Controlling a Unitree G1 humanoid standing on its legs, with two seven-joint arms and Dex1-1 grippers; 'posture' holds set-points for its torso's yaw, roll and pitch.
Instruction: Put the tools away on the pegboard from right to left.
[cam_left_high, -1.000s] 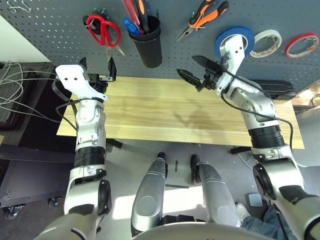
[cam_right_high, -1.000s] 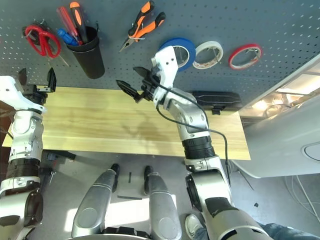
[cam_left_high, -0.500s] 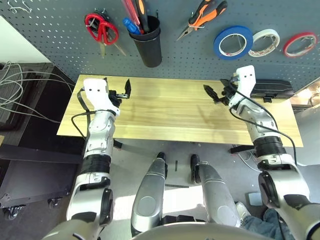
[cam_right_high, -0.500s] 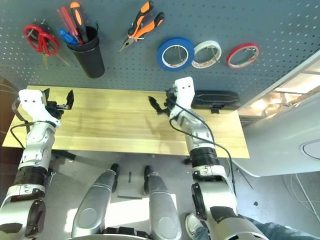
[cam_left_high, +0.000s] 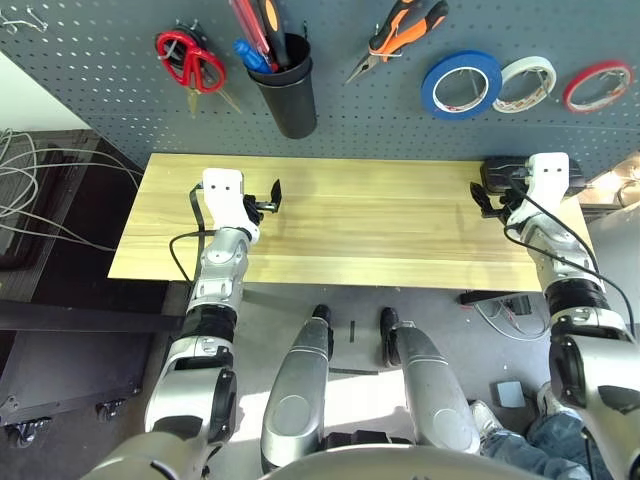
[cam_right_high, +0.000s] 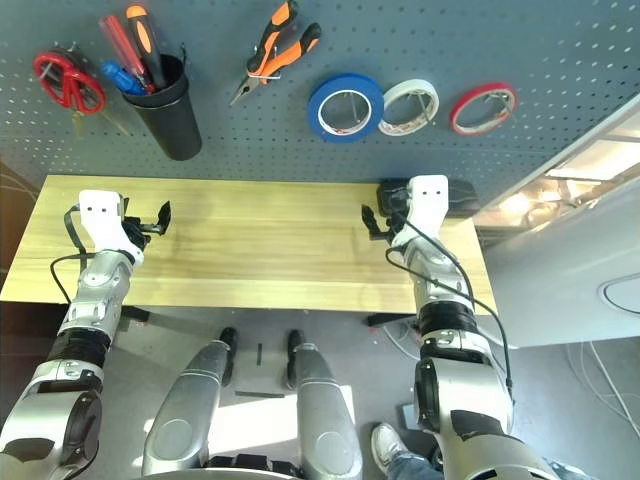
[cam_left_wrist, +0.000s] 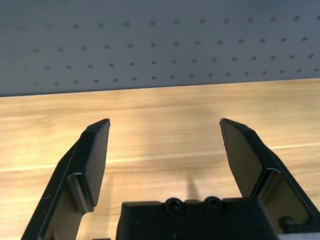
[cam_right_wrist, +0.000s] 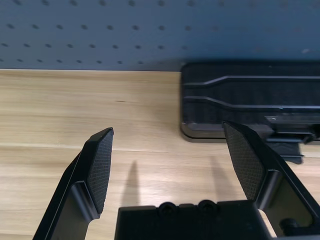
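All the tools hang on the dark grey pegboard (cam_left_high: 100, 90). The blue tape roll (cam_left_high: 461, 85) hangs right of the orange-and-black pliers (cam_left_high: 396, 32). The blue-handled screwdriver (cam_left_high: 246, 54) stands in a black cup, and the red scissors (cam_left_high: 184, 58) hang at the far left. My left gripper (cam_left_high: 271, 197) is low over the left part of the wooden table, open and holding nothing (cam_left_wrist: 165, 135). My right gripper (cam_left_high: 483, 200) is open and holding nothing over the table's right end, beside a black case (cam_right_wrist: 250, 100).
The black cup (cam_left_high: 290, 95) also holds red and orange-handled screwdrivers. A white tape roll (cam_left_high: 527, 83) and a red one (cam_left_high: 597, 85) hang right of the blue roll. The black case (cam_left_high: 497, 171) lies at the table's (cam_left_high: 370, 220) back right. Cables lie on the floor at the left.
Both arms have come down and back from the pegboard. The right gripper left the blue tape roll and swung right; the left one dropped away from the scissors. Both stayed open.
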